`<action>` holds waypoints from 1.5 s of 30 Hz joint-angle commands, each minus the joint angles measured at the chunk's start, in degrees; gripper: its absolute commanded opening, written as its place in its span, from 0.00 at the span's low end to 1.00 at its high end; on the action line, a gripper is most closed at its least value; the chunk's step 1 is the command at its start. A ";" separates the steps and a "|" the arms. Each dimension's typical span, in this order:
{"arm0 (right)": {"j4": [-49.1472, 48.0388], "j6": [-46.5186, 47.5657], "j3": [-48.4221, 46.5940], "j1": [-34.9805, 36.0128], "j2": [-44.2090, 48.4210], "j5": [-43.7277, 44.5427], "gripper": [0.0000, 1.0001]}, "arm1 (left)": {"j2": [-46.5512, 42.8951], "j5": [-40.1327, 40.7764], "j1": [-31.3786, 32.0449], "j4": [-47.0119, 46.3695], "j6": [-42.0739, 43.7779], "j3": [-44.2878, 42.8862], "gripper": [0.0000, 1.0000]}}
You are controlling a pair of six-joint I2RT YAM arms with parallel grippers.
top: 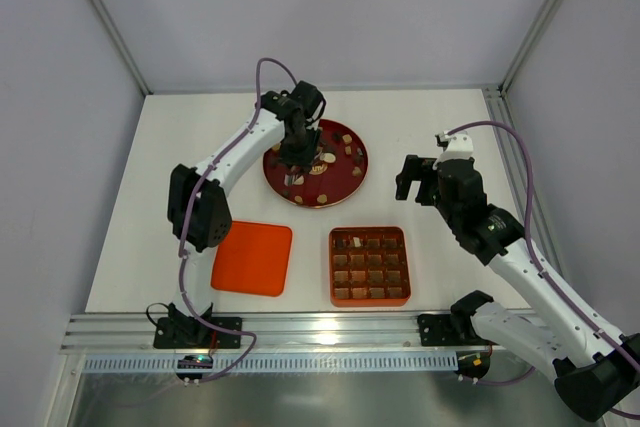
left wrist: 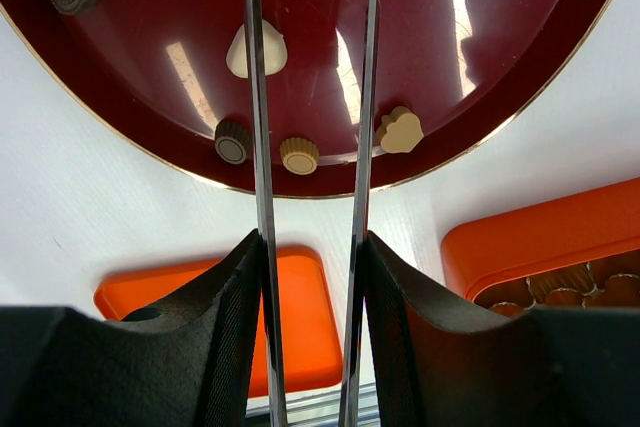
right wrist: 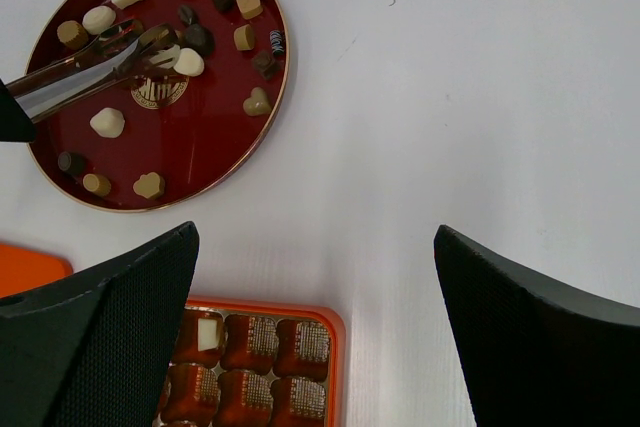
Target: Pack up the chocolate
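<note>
The chocolate, several cream, caramel and dark pieces (top: 335,152), lies on a round dark red plate (top: 300,179). My left gripper (top: 293,144) is above the plate, shut on metal tongs (left wrist: 258,97) whose two blades run between its fingers (left wrist: 235,287). In the right wrist view the tongs (right wrist: 80,69) reach in among pieces beside a cream one (right wrist: 188,61); I cannot tell whether they grip one. The orange-red gridded tray (top: 370,297) holds one cream piece (right wrist: 207,334). My right gripper (right wrist: 315,232) is open and empty above the table, right of the plate.
The flat orange-red lid (top: 252,258) lies left of the tray near the front; it also shows in the left wrist view (left wrist: 310,317). White enclosure walls surround the table. A metal rail (top: 330,332) runs along the near edge.
</note>
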State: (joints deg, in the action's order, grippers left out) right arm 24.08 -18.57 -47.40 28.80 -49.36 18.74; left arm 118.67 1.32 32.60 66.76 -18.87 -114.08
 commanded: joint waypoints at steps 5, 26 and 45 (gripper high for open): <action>-1.05 -0.15 -0.59 -0.06 1.11 0.95 1.00 | -4.15 -2.89 -0.17 0.12 0.33 0.61 0.42; -0.87 -0.68 -0.86 0.03 1.20 0.42 1.00 | -8.02 -5.72 -0.17 0.65 0.15 3.78 0.42; -0.34 -0.68 -0.59 0.03 2.08 1.21 1.00 | -2.13 -3.87 -0.17 3.37 3.23 -3.07 0.40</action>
State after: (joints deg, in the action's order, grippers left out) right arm 24.53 -19.00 -47.37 28.80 -48.23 18.92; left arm 115.22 -2.74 32.60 68.47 -17.65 -114.30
